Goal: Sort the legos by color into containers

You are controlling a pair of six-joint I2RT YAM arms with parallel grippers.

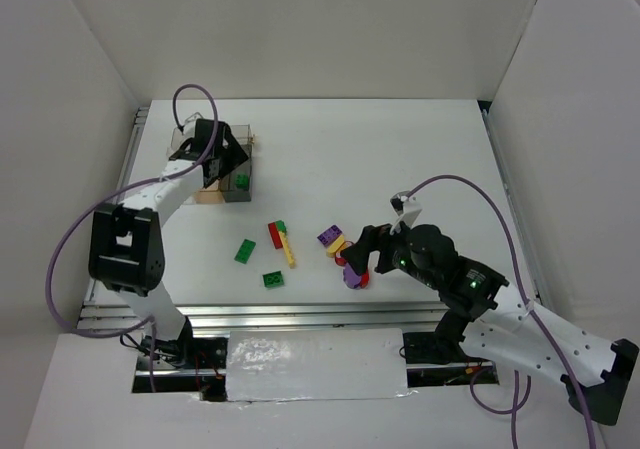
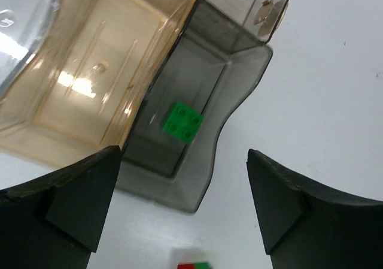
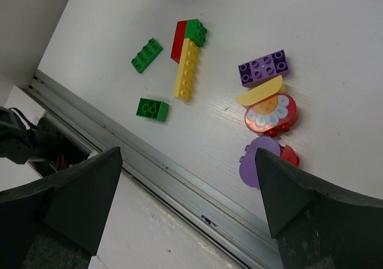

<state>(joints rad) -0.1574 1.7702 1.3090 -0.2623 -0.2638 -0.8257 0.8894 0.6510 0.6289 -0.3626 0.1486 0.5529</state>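
We found the left pincer [image 2: 184,179] spread wide and empty above the clear box [image 2: 90,89], a green brick [image 2: 182,122] lying in its grey compartment [image 2: 203,65] — green's bin, we judged — while the right pincer [image 3: 188,179], likewise open, hovered over the loose legos [image 3: 187,68] waiting unsorted on the table [image 3: 335,17].

White tabletop [image 1: 400,149]; white panel walls [image 1: 300,29] at left, back and right; ribbed aluminium rail [image 1: 320,314] along the near edge; crinkled silver foil sheet [image 1: 315,364] just outside it. Light even, diffuse.
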